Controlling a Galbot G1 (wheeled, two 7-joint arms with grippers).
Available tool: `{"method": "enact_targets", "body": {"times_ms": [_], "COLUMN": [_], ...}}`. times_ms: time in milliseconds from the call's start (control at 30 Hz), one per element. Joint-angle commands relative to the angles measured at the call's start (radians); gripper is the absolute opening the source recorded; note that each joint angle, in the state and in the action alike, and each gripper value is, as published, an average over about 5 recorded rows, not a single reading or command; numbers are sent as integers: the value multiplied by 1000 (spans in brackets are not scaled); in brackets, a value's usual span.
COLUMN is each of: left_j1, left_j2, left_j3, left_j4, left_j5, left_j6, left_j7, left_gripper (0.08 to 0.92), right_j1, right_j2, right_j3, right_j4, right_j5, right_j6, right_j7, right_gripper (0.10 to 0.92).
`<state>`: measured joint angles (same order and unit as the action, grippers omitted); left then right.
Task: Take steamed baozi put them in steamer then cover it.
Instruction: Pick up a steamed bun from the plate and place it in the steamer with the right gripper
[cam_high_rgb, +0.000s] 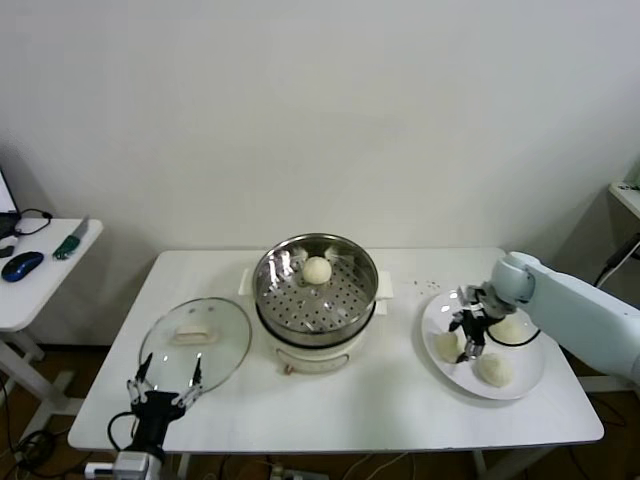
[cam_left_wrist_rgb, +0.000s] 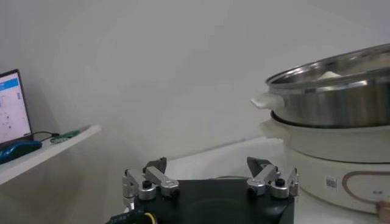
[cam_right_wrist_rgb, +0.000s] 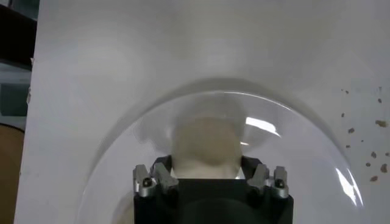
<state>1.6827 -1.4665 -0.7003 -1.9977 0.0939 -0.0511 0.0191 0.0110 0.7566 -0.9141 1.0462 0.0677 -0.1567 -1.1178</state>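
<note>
The steamer (cam_high_rgb: 340, 300) stands mid-table on its white pot base (cam_high_rgb: 310, 355) and holds one baozi (cam_high_rgb: 317, 269). Three more baozi lie on a white plate (cam_high_rgb: 432, 318) at the right: one on the left (cam_high_rgb: 445, 347), one in front (cam_high_rgb: 493, 369), one behind (cam_high_rgb: 508, 328). My right gripper (cam_high_rgb: 468, 335) is low over the plate, open, its fingers on either side of the left baozi (cam_right_wrist_rgb: 206, 143). The glass cover (cam_high_rgb: 230, 350) with its cream handle (cam_high_rgb: 192, 333) lies flat on the table left of the steamer. My left gripper (cam_high_rgb: 165, 385) is open and empty at the table's front left, next to the cover.
A white side table (cam_high_rgb: 40, 290) at far left holds a mouse (cam_high_rgb: 22, 265) and a green tool. Crumbs (cam_high_rgb: 430, 285) lie behind the plate. In the left wrist view, the steamer (cam_left_wrist_rgb: 341, 97) stands beyond the left gripper (cam_left_wrist_rgb: 210, 164).
</note>
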Motion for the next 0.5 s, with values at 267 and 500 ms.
{"method": "enact_targets", "body": {"times_ms": [267, 500], "left_j1": [17, 31], "left_j2": [-1, -1], "left_j3": [0, 9], "left_j4": [-14, -22], "left_j5": [0, -1], "left_j6": [-3, -7], "left_j7": [0, 1], "left_gripper": [823, 823], "right_j1": [188, 487], "right_j2": [-40, -39], "right_j3": [-125, -341], "right_j4": [49, 97], "right_j5": [112, 313], "right_j6": [-17, -56], "right_j7": [5, 10], "right_gripper": [685, 687]}}
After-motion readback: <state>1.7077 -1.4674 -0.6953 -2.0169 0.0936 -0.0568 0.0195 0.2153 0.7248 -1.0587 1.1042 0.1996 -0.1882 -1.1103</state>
